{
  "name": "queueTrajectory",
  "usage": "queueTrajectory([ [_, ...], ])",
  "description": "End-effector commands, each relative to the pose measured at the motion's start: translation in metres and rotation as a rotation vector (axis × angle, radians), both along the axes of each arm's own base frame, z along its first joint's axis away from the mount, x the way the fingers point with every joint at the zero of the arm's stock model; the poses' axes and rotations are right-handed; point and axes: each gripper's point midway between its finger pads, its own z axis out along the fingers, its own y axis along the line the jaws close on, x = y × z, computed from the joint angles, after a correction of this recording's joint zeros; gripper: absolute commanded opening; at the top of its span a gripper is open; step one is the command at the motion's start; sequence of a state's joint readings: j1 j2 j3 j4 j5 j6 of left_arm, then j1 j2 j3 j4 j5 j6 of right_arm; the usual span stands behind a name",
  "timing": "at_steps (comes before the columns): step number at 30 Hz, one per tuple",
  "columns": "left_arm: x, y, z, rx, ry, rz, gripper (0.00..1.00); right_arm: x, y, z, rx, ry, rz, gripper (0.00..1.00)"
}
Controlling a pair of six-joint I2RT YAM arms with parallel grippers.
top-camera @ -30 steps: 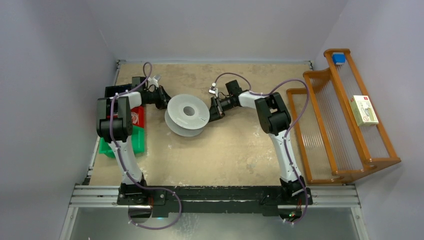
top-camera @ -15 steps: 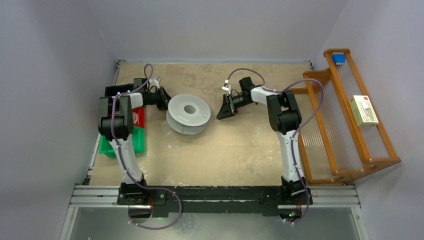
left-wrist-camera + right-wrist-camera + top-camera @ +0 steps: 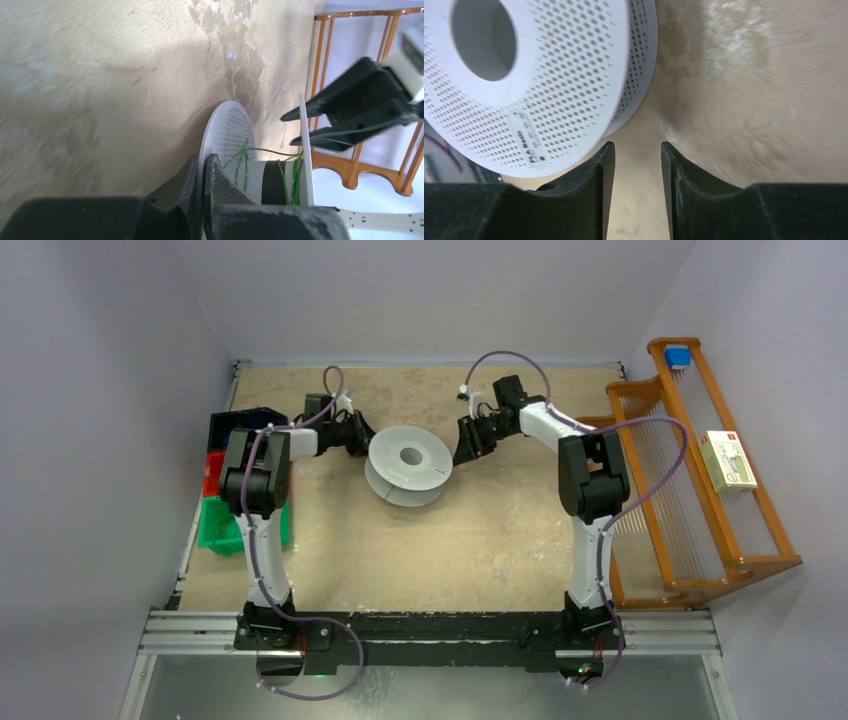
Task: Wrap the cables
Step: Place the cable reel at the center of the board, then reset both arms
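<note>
Two perforated round flanges on the spool (image 3: 426, 471) flank thin green cables (image 3: 240, 162).

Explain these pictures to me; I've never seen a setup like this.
Two robot arms are bolted at the near edge of a table. One picture looks down from above; the other two come from a camera on each wrist. The left gripper is shut on the rim of a pale perforated spool, which is tilted and carries loose thin green cable. The right gripper is open, holds nothing and points at the spool's other side. A wooden rack stands at the right, plastic bins at the left.
</note>
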State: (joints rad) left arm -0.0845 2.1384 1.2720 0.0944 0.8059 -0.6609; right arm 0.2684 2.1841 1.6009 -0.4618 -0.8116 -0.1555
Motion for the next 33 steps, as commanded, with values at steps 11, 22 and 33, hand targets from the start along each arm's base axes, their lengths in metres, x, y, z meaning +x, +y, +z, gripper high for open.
queueTrajectory([
  [11, 0.030, -0.007, -0.073, 0.267, 0.049, 0.120, 0.49, 0.047, -0.103, 0.103, -0.272, -0.470, -0.208, 0.46],
  [22, 0.038, 0.037, -0.042, 0.396, -0.012, 0.171, 0.75, 0.017, -0.068, 0.127, -0.200, -0.590, -0.058, 0.49],
  [33, 0.020, 0.084, 0.021, 0.490, -0.187, 0.095, 0.79, -0.016, -0.041, 0.143, -0.194, -0.719, 0.073, 0.55],
])
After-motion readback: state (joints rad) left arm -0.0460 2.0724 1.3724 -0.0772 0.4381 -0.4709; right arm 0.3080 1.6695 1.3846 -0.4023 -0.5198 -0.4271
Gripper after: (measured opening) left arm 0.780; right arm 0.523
